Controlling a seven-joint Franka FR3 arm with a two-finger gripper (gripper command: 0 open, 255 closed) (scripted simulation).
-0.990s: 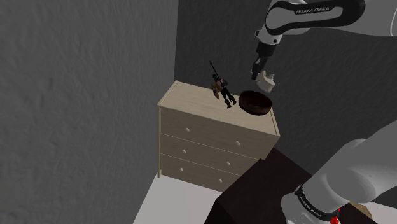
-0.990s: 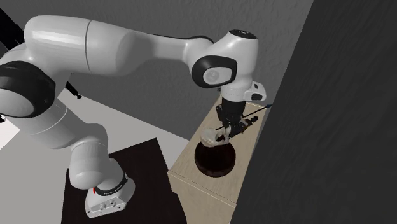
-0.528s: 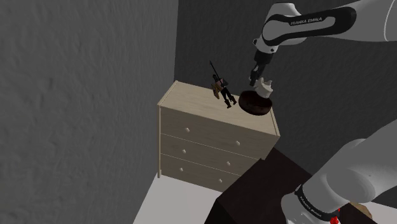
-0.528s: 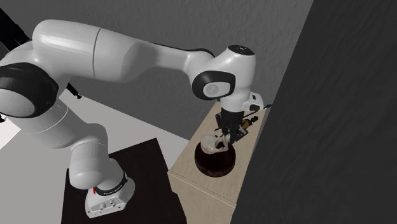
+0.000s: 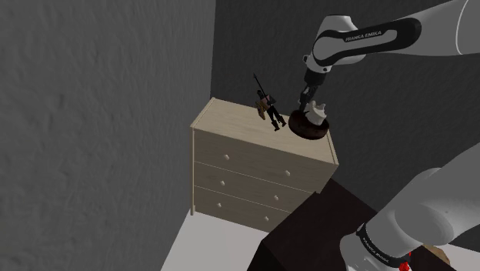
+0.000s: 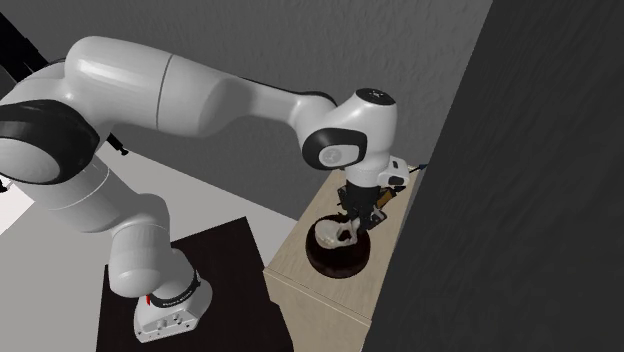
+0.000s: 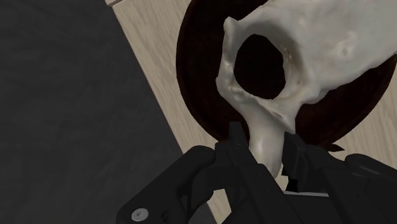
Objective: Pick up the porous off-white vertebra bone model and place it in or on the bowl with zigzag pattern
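Close up, claw [image 7: 263, 145] around vertebra [image 7: 331, 38], over bowl [image 7: 196, 70].

White arm [image 6: 200, 90], dark joints, black claw [image 7: 264, 146], Franka Emika lettering.

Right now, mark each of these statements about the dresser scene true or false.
1. The gripper is shut on the vertebra. True.
2. The vertebra lies on the floor. False: it is held just over the dark bowl.
3. The bowl stands on the wooden dresser. True.
4. The dresser's top drawer is open. False: all three drawers are closed.
5. Nothing else stands on the dresser. False: a dark figurine stands beside the bowl.
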